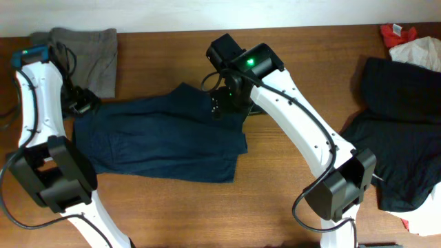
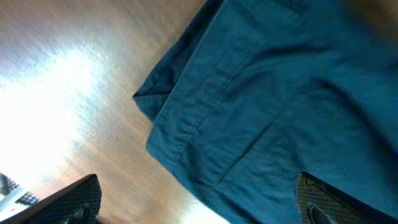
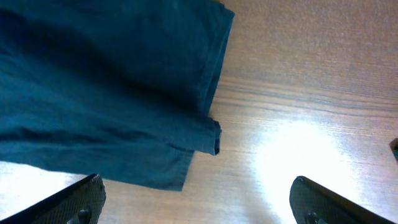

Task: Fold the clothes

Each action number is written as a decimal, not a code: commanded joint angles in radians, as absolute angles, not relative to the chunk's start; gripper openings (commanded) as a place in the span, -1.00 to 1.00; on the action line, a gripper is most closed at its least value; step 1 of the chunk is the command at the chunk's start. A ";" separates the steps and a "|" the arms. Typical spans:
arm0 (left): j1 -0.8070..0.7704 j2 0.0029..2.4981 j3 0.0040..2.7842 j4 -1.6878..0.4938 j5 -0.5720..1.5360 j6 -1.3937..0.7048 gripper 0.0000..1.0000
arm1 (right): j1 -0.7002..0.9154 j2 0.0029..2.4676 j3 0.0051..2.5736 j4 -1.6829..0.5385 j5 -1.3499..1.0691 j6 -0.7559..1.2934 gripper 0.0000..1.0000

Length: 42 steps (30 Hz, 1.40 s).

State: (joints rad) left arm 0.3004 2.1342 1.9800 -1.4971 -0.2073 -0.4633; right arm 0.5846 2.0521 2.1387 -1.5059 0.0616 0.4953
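The clothes [image 1: 162, 138] are lying soft and limp, probably light. The left gripper [image 2: 199, 208] and right gripper [image 3: 196, 208] are hanging wide open and empty above corners worth pinching.

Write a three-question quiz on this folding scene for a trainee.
1. True or false: the right gripper is shut on the navy garment.
2. Where does the grey garment lie? A) at the table's far left corner; B) on top of the navy garment; C) under the right gripper.
3. Fill in: the big garment at the right of the table is ____ in colour.

Key: 1 false, its fingers are wide apart and hold nothing; 2 A; 3 black.
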 commanded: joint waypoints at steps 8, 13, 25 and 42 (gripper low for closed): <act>0.426 2.143 1.669 -1.333 -0.055 -0.339 0.98 | 0.588 2.019 2.130 -1.529 0.150 0.423 0.97; 0.416 2.143 1.634 -1.323 -0.044 -0.315 0.98 | 0.541 2.019 2.130 -1.529 0.154 0.422 0.97; 0.424 2.007 1.571 -1.370 0.102 -0.305 0.98 | 0.369 2.019 2.105 -1.569 0.154 0.418 0.97; 0.477 1.530 1.016 -0.817 0.009 -0.342 0.98 | 0.358 2.019 1.739 -1.367 0.082 0.345 0.97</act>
